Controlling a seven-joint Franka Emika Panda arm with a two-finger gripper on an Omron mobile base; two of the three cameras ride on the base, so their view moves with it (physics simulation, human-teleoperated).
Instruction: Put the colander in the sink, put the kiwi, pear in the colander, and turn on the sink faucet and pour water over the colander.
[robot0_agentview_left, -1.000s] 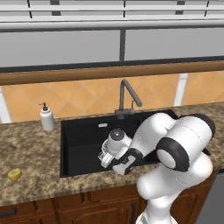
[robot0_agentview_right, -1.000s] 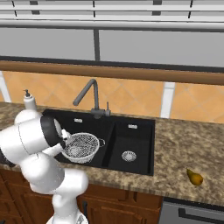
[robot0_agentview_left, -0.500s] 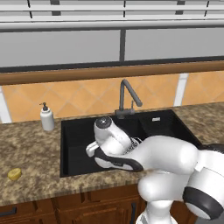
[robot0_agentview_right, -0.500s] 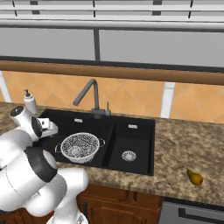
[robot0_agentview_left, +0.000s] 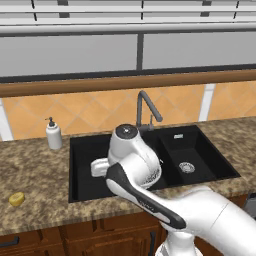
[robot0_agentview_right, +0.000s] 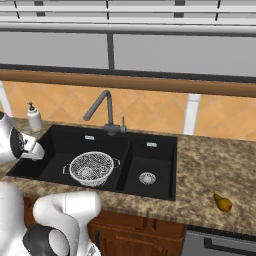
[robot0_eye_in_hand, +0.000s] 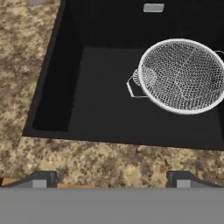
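The whitish mesh colander (robot0_agentview_right: 91, 168) sits upright in the large left basin of the black sink (robot0_agentview_right: 60, 135), with nothing in it. In the hand view the colander (robot0_eye_in_hand: 181, 74) lies at the upper right, well clear of my gripper (robot0_eye_in_hand: 111, 179), which is open and empty above the sink's front left corner. My hand (robot0_agentview_left: 99, 168) hangs over the left basin. The yellow kiwi (robot0_agentview_left: 16, 199) rests on the counter far left of the sink (robot0_agentview_left: 80, 165). The yellow pear (robot0_agentview_right: 223, 202) lies on the counter to the sink's right. The dark faucet (robot0_agentview_right: 102, 107) stands behind the basins, with no water running.
A white soap pump bottle (robot0_agentview_left: 53, 135) stands at the sink's back left corner. My own bulky white arm (robot0_agentview_left: 150, 200) crosses the front of the sink. The smaller right basin (robot0_agentview_right: 147, 167) holds only its silver drain. Granite counter (robot0_eye_in_hand: 26, 57) borders the sink.
The gripper has let go of the colander and swung left to the sink's front left corner. The colander stays in the large basin.
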